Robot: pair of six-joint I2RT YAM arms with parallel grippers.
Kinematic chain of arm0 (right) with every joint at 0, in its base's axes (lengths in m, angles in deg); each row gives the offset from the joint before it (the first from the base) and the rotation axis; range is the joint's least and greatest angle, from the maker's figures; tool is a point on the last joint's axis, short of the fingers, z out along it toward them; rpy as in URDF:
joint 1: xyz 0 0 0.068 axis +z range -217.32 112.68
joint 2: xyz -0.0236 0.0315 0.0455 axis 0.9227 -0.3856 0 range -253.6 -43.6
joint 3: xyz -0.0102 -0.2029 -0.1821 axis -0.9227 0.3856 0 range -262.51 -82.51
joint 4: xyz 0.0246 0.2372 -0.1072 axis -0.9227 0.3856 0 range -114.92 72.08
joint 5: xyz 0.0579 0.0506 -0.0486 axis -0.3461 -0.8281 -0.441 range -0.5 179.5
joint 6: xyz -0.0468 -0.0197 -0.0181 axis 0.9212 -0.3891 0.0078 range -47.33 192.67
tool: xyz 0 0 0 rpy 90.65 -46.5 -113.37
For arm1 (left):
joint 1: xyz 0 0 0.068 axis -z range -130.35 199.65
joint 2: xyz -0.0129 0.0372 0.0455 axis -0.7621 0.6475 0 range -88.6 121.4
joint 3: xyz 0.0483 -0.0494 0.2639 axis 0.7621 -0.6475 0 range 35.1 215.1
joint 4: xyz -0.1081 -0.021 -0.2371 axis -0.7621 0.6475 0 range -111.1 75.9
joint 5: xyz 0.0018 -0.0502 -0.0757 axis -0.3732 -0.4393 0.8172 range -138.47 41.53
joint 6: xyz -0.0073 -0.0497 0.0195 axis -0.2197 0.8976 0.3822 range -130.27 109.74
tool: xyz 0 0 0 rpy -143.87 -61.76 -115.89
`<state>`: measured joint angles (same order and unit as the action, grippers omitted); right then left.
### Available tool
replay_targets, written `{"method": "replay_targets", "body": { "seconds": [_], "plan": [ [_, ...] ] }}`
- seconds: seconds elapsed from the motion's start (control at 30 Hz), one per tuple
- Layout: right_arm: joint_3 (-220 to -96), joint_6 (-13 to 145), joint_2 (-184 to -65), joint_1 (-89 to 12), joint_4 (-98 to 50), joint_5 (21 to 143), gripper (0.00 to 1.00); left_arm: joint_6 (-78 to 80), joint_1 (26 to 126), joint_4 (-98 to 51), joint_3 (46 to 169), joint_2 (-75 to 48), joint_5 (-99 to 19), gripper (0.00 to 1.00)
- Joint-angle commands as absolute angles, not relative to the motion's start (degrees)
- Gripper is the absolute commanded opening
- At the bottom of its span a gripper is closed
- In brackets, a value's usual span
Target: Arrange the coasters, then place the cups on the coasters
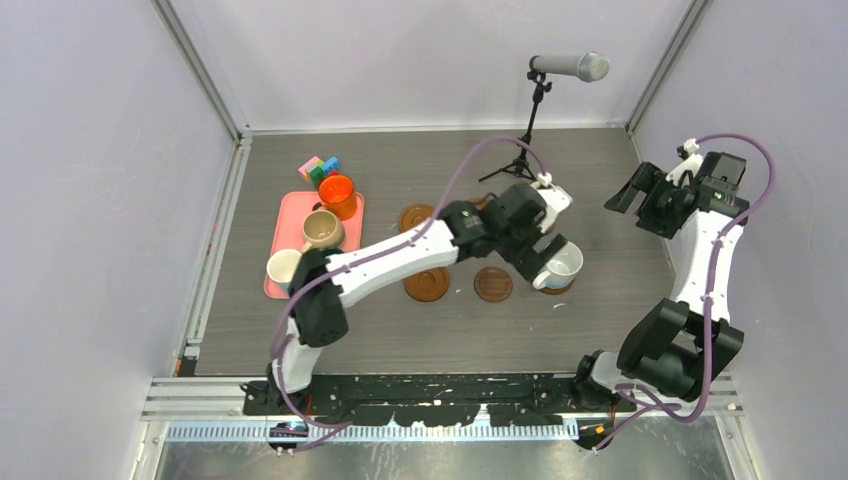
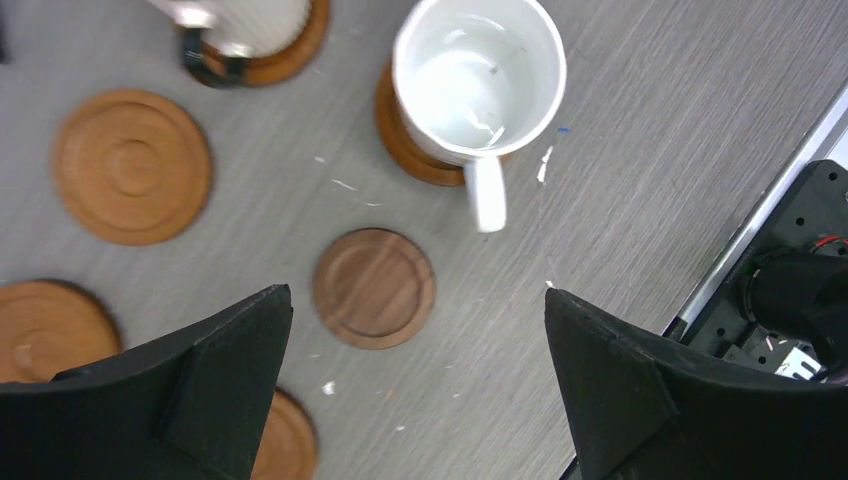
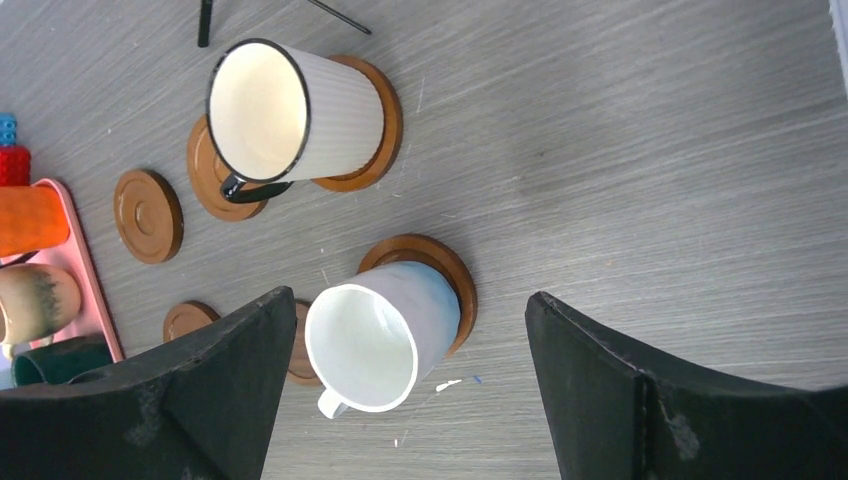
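The light blue cup (image 2: 478, 80) (image 1: 558, 268) stands upright on a coaster (image 2: 405, 150), its handle toward the arms. My left gripper (image 2: 415, 305) (image 1: 530, 258) hangs open just above and beside it, holding nothing. A bare coaster (image 2: 372, 288) lies below its jaws, and other coasters (image 2: 132, 165) lie apart on the table. A cream ribbed cup (image 3: 285, 110) sits on its own coaster (image 3: 378, 130). My right gripper (image 3: 410, 298) (image 1: 640, 195) is open and empty, high at the right. The orange cup (image 1: 338, 195) and beige cup (image 1: 322, 230) stand on the pink tray.
The pink tray (image 1: 292, 215) lies at the left, with coloured toy blocks (image 1: 320, 168) behind it. A dark green cup (image 3: 50, 362) lies at its near end. A microphone on a tripod (image 1: 520, 165) stands at the back. The table's rail (image 2: 760, 220) runs close on the right.
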<state>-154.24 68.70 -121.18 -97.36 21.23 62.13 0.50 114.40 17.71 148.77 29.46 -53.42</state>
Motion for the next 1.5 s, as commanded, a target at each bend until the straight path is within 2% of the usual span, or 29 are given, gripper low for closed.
{"method": "replay_targets", "body": {
  "seconds": [0.0,0.2,0.37,0.53,0.67,0.87,1.07,1.2,1.47],
  "plan": [
    [-159.50,71.36,-121.67,-95.53,22.73,60.37,0.89,-6.83,109.41,22.19,148.16,20.54,-49.67,1.00],
    [-161.73,72.32,-123.59,-88.55,23.04,63.30,0.89,-12.58,94.98,26.02,138.82,8.74,-36.98,1.00],
    [-161.01,71.26,-123.88,-86.57,19.41,60.99,0.89,-20.34,82.12,33.68,136.39,1.43,-35.23,1.00],
    [-160.55,71.00,-124.29,-86.04,18.17,58.79,0.89,-31.43,62.82,40.48,135.12,-2.92,-26.18,1.00],
    [-160.83,71.08,-125.16,-86.05,18.75,58.80,0.89,-37.55,51.65,44.44,133.03,-5.30,-25.63,1.00],
    [-159.24,71.46,-124.77,-86.04,18.35,59.62,0.89,-34.35,37.17,49.55,123.55,-12.26,-25.67,0.97],
    [-159.11,71.11,-125.55,-86.04,18.34,59.70,0.89,-32.84,33.28,52.25,109.64,-21.31,-27.63,0.96],
    [-158.94,70.83,-125.92,-86.04,18.00,59.26,0.89,-32.38,33.27,52.23,103.75,-25.24,-28.40,1.00],
    [-158.62,71.06,-125.95,-86.04,17.97,59.36,0.89,-29.27,33.31,49.34,102.38,-19.78,-31.60,0.98]
  ]
}}
